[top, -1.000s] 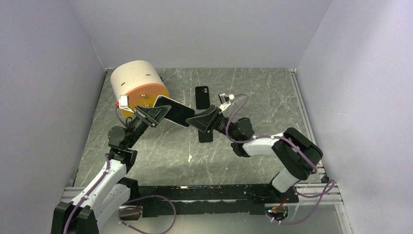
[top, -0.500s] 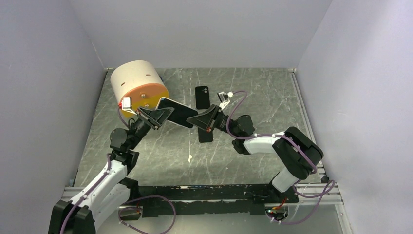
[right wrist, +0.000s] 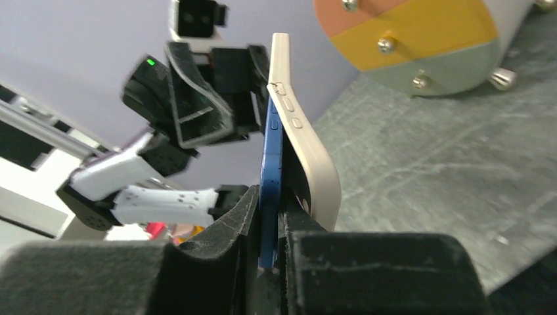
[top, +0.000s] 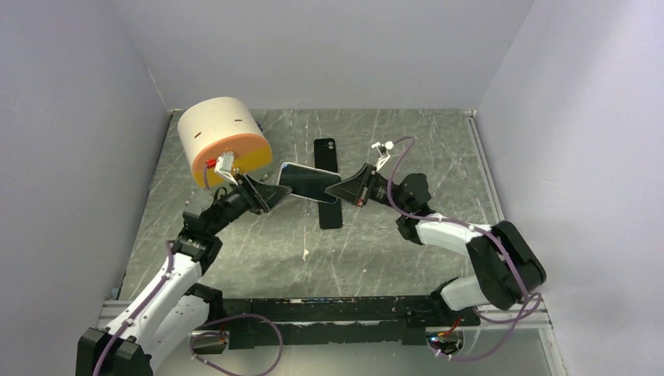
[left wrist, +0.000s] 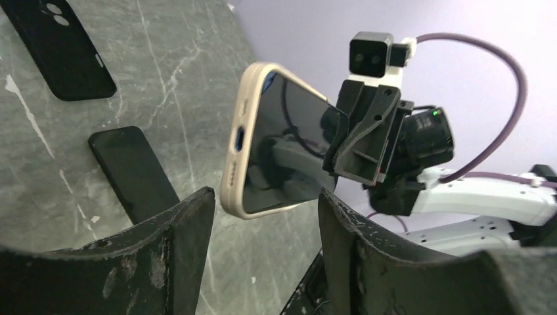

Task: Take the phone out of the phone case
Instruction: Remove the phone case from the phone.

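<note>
Top external view: a grey marbled tabletop [top: 407,149] fills the floor. At its far left a large beige cylinder [top: 219,129] lies on its side, its end face orange and yellow. Two white and black arms reach in from the near edge and meet in mid-air over the middle. Between them hangs the blue phone [top: 309,182], dark screen showing, inside its beige rubbery phone case [left wrist: 240,138] and raised off the table.

The right gripper [top: 342,189] is clamped on the phone's right-hand end. Its wrist view shows the case bowing away from the blue edge there. The left gripper [top: 270,196] has its jaws spread wide and grips nothing. The charging-port end of the phone sits just beyond its fingertips.

The phone's long axis runs straight from one gripper to the other. The left arm therefore looks best placed to pinch the case's free end and draw it off leftwards.

On the table lie a black empty phone case [top: 326,156] and, partly hidden under the held phone, a black flat slab [top: 330,215].
</note>
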### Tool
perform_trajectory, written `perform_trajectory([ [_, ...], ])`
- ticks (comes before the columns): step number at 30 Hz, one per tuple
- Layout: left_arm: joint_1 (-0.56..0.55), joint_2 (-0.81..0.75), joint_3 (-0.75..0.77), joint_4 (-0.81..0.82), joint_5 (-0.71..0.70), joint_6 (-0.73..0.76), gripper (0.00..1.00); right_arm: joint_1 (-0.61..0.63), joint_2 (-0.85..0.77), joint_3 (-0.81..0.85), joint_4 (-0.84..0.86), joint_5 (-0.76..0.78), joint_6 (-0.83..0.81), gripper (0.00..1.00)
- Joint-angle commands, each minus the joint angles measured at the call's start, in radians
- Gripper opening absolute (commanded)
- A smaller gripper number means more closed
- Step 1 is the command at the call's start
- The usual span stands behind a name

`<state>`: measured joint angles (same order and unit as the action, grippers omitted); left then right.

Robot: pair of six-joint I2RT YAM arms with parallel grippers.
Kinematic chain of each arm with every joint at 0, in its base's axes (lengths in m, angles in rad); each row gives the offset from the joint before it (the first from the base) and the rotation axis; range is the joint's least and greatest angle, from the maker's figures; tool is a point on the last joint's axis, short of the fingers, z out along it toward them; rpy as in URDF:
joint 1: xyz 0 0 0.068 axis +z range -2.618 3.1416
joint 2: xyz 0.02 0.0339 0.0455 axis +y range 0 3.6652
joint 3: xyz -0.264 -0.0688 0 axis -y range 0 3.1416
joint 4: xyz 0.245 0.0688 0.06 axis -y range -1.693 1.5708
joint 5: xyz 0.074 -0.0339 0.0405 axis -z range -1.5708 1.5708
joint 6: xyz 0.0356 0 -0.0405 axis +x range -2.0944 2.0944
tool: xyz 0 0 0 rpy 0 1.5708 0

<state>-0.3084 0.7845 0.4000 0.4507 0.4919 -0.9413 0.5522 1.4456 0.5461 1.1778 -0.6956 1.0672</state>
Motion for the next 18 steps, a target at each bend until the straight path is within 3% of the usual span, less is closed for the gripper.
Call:
perform_trajectory([
  [1,-0.001,0.008,0.130,-0.195,0.070,0.209,0.64,-0.061,-0.140,0.032,-0.265,-0.108,-0.192,0.00],
  [7,-0.001,0.042,0.267,-0.407,0.065,0.321,0.65,-0.093,-0.247,0.169,-0.866,-0.118,-0.623,0.00],
  [14,-0.001,0.145,0.398,-0.543,0.185,0.383,0.65,-0.094,-0.248,0.271,-1.094,-0.180,-0.847,0.00],
  [18,-0.003,0.225,0.442,-0.518,0.308,0.359,0.64,-0.093,-0.231,0.312,-1.135,-0.246,-0.959,0.00],
])
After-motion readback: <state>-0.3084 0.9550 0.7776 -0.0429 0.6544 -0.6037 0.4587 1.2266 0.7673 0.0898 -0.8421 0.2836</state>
